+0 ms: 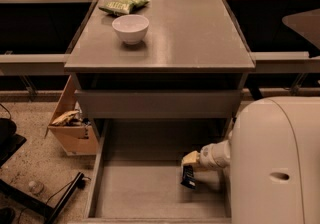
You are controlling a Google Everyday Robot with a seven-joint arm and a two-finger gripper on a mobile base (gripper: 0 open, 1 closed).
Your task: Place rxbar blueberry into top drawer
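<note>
The lower drawer (145, 193) is pulled out below the cabinet, a wide grey tray with a bare floor and low side walls. My gripper (191, 167) reaches in from the right on a white arm, over the right half of the drawer. It is opening on the rxbar blueberry (188, 178), a small dark bar that hangs end-down from the fingers just above the drawer floor.
A white bowl (130, 28) and a green snack bag (123, 5) sit on the cabinet top (190, 33). A plain grey drawer front (157, 104) is above the open drawer. A tan cardboard box (70, 130) stands to the left on the floor. My white body (275, 163) fills the lower right.
</note>
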